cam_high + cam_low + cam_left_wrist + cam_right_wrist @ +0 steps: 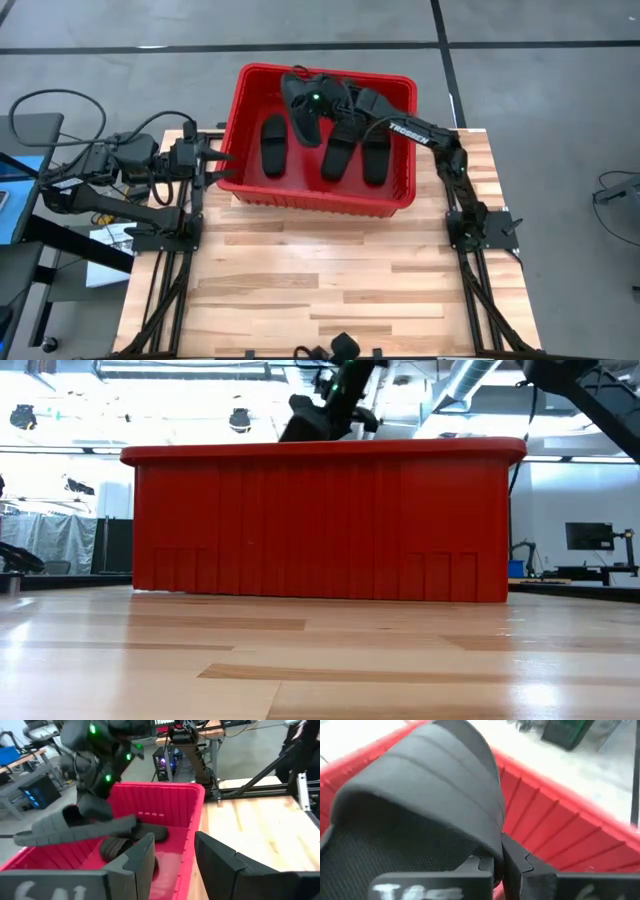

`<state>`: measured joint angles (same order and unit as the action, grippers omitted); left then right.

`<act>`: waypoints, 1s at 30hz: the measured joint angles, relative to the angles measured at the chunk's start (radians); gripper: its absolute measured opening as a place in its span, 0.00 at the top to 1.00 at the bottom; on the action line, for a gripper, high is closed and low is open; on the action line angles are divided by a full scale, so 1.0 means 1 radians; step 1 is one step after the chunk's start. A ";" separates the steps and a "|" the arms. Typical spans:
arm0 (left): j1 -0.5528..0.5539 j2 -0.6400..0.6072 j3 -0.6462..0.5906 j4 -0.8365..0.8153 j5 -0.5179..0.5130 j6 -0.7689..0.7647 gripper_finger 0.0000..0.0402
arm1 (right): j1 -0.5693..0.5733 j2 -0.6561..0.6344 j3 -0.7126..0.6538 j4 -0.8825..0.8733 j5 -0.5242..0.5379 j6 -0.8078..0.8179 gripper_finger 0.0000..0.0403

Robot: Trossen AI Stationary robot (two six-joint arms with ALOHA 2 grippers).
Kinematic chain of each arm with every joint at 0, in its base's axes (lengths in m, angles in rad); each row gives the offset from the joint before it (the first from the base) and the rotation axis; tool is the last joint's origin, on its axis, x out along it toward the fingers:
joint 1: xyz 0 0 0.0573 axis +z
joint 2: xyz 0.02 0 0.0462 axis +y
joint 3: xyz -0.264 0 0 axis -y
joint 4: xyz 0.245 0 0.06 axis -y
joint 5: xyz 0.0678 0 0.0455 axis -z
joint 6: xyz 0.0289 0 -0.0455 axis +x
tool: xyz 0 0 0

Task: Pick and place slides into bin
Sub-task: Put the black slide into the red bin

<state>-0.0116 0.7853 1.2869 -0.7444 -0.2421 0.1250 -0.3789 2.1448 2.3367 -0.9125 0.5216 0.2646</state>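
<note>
Holding the fourth slide (75, 827) by its strap, the right gripper (497, 865) hung over the far side of the bin (395, 195), jaws pinched on the strap's edge. Three slides (272, 146) already lay on the bin floor, one toward the left wall, two side by side toward the right. Left gripper (172, 855) waited just outside the bin's left wall, fingers parted, holding nothing.

Risks noted:
- Grip looked thin, taking only the strap's rim in the right wrist view; the slide hung tilted, so it might slip or swing out early
- In the high view the held slide sat close to the far rim; if let go there it could catch the rim and tip outside onto the floor
- Dropping from above rim height onto the slides below might make it bounce or land propped on them
- Left gripper stood close to the wall; a nudge there could shift the bin under the right arm
</note>
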 joint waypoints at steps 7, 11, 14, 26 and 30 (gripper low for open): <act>0.000 0.000 0.000 0.000 -0.018 0.015 0.67 | -0.013 0.070 0.001 -0.036 -0.006 -0.037 1.00; 0.000 0.000 0.000 0.001 -0.035 0.016 0.67 | -0.016 0.115 0.000 -0.030 -0.009 -0.047 1.00; 0.000 0.000 0.000 0.001 -0.035 0.016 0.67 | -0.019 0.139 0.000 -0.030 -0.012 -0.061 1.00; 0.000 0.000 0.000 0.001 -0.035 0.014 0.67 | -0.044 0.170 -0.006 -0.073 -0.027 -0.072 1.00; 0.000 0.000 0.000 0.001 -0.035 0.012 0.67 | -0.051 0.170 -0.006 -0.076 -0.050 -0.064 1.00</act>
<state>-0.0113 0.7853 1.2869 -0.7437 -0.2775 0.1373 -0.4301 2.3146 2.3302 -0.9881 0.4720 0.2005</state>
